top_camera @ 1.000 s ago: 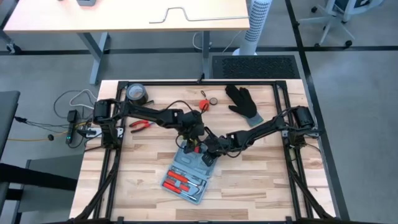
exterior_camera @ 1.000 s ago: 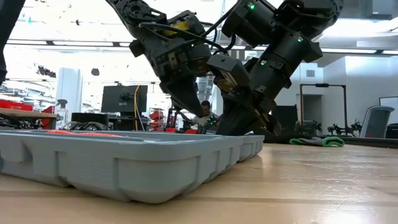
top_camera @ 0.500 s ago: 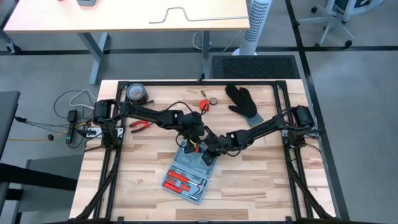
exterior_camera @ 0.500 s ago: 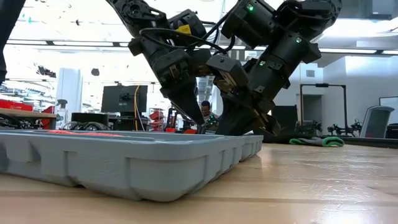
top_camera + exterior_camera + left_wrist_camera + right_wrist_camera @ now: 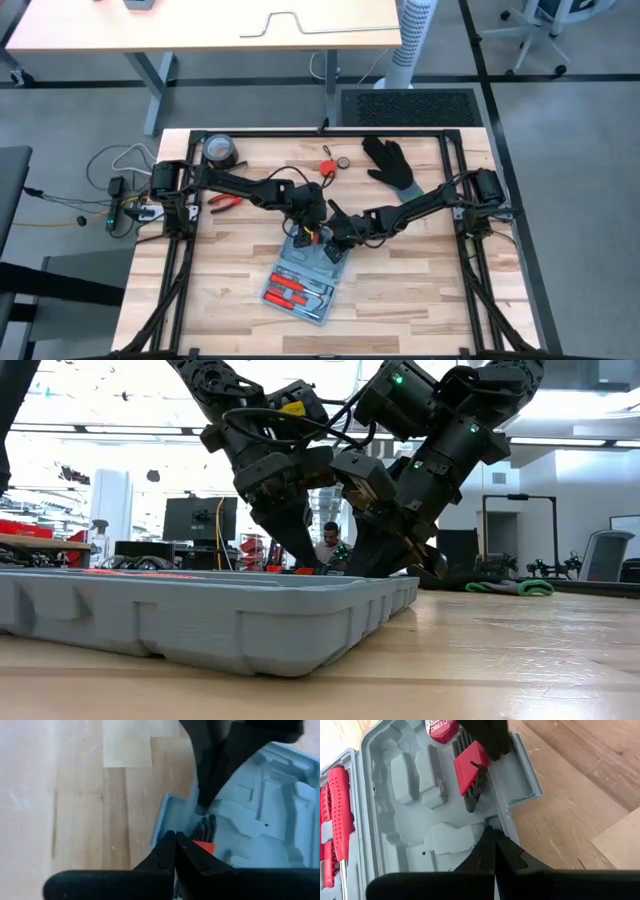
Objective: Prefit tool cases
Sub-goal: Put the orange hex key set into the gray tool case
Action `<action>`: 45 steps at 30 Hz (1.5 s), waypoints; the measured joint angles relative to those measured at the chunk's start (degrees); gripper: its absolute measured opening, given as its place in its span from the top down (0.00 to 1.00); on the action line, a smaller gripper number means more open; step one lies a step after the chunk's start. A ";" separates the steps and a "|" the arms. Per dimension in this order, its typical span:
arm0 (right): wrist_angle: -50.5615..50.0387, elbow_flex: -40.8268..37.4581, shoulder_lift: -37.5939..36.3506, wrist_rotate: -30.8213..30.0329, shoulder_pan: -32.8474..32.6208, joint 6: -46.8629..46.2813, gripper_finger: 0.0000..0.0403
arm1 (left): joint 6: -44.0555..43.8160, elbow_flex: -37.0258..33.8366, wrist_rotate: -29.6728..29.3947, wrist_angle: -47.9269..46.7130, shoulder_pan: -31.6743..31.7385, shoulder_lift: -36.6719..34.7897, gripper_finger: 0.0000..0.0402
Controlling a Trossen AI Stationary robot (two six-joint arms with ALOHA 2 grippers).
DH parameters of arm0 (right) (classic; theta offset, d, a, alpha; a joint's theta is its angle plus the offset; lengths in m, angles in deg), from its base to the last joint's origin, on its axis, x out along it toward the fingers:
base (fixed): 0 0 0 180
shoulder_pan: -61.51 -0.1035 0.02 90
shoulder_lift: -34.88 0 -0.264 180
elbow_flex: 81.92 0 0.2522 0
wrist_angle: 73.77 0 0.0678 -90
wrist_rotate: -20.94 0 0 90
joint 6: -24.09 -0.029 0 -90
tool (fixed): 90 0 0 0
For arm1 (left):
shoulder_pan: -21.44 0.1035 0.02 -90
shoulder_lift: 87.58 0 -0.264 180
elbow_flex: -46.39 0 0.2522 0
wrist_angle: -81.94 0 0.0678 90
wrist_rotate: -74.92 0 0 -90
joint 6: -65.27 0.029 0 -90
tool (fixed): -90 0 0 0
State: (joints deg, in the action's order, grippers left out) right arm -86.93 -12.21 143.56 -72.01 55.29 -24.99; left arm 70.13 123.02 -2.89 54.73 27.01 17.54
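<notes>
The blue-grey tool case (image 5: 305,278) lies open on the wooden table, resting on its underside (image 5: 200,630). Red-handled tools (image 5: 337,820) sit in its near half, and a red hex-key set (image 5: 471,765) sits in a recess at its far end. My left gripper (image 5: 175,840) is shut and stands over that hex-key set. My right gripper (image 5: 490,831) is shut beside it, at the case's far right wall. The two arms meet close together above the case's far end (image 5: 322,237). My left gripper comes down from above with shut fingers (image 5: 492,742) onto the red holder of the hex-key set (image 5: 481,756). The set lies in its recess. My right gripper slants down from the table's right, its shut fingertips (image 5: 201,806) inside the case's wall notch (image 5: 493,821); whether they touch, I cannot tell.
A black glove (image 5: 392,165) lies at the far right. A dark tape roll (image 5: 218,152) sits at the far left, with red pliers (image 5: 225,200) nearer. A small red item (image 5: 327,165) and a ring (image 5: 343,162) lie far of the case. Bare wood spreads along the near side.
Both grippers have shifted a little toward the table's far left, staying shut. The case has turned a little on the table, its corner nearest the low camera moving sideways.
</notes>
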 joint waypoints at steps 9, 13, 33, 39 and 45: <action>0.00 -0.02 -0.02 0.29 0.74 0.72 1.00 | -2.39 0.03 6.25 -0.39 -0.59 -0.20 1.00; 0.00 -0.02 -0.02 0.27 0.78 0.88 1.00 | -2.95 0.09 10.23 -1.00 -1.39 -0.20 1.00; 2.70 -0.24 -1.14 -0.25 0.77 0.98 1.00 | -13.26 -11.04 3.04 5.26 -4.75 -10.08 1.00; 4.05 -0.09 -3.02 0.16 1.71 2.53 1.00 | -20.16 -17.18 1.35 13.43 -7.85 -11.93 1.00; 5.18 -0.07 -2.99 2.01 2.33 3.08 1.00 | -20.96 -18.21 -3.60 13.07 -9.79 -11.23 1.00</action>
State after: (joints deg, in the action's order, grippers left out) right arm -81.75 -12.29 140.57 -70.01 57.62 -21.91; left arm 49.17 104.81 -6.49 67.80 17.21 6.30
